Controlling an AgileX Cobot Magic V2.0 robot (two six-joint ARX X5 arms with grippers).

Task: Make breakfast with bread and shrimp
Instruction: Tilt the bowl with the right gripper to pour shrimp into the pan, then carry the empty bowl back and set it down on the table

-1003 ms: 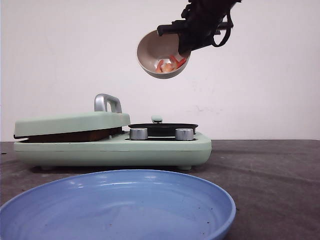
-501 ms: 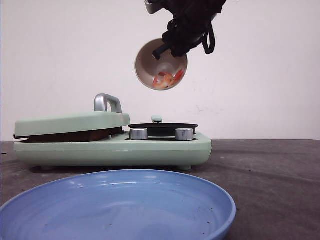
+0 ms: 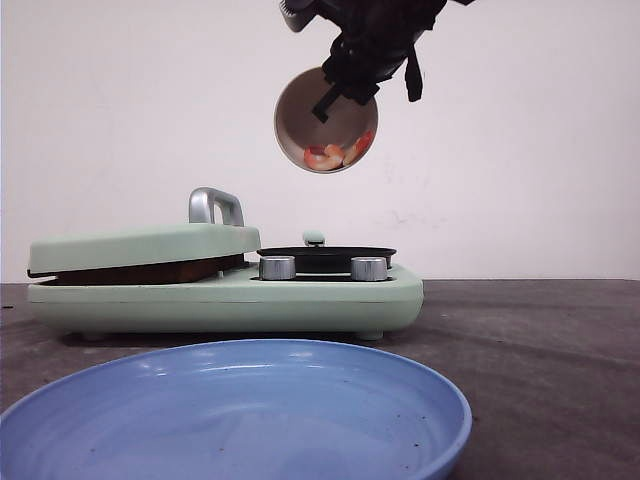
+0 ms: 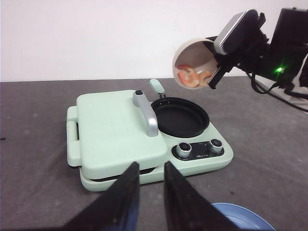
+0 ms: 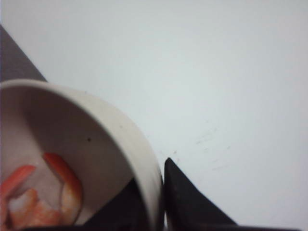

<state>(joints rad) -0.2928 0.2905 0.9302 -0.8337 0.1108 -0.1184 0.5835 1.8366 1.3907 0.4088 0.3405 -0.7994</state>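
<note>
My right gripper [image 3: 336, 92] is shut on the rim of a beige bowl [image 3: 322, 118], one finger inside the wall and one outside [image 5: 161, 169]. The bowl is tipped steeply on its side in the air above the black pan [image 3: 325, 253]. Orange-pink shrimp [image 3: 336, 154] lie against the bowl's lowest wall, and they also show in the left wrist view [image 4: 190, 77] and close up [image 5: 53, 195]. The bread is hidden. My left gripper [image 4: 150, 166] hangs over the table in front of the cooker, fingers a little apart with nothing between them.
The mint-green cooker [image 4: 110, 125] has its lid down, a metal handle [image 3: 214, 205] and two knobs [image 4: 184, 149] at the front. A large blue plate [image 3: 240, 410] lies at the near table edge. Cables trail behind the right arm [image 4: 284, 91].
The right wrist has rolled further, tipping the already steeply tilted bowl only a little more. The shrimp slid toward the low rim. The left arm and cooker stay still.
</note>
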